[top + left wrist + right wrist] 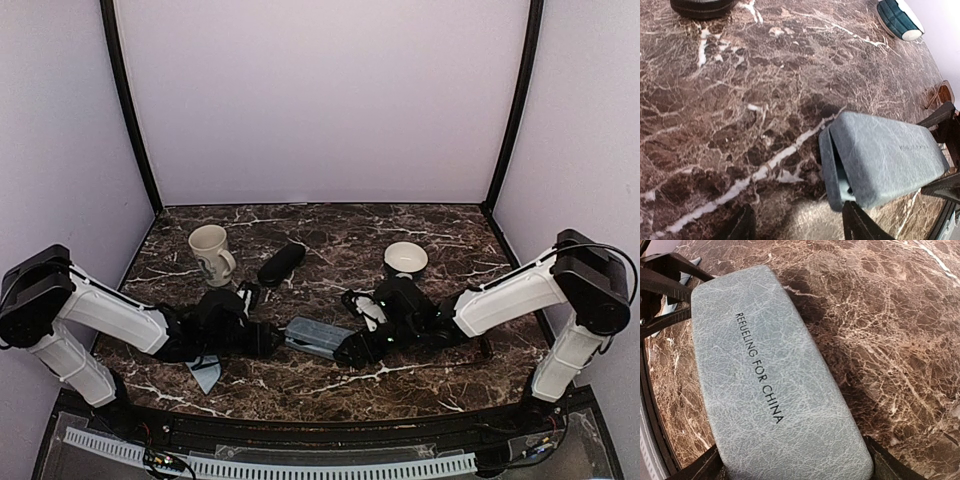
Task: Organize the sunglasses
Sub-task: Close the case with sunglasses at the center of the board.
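My right gripper pinches one end of the blue-grey case on the table. My left gripper is spread wide at the other end. One pair of sunglasses lies just past the case.

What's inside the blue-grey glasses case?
The case is almost shut. Through the narrow gap at its end, only a strip of pale blue lining shows. The lid covers everything deeper, so whether sunglasses are inside cannot be seen.
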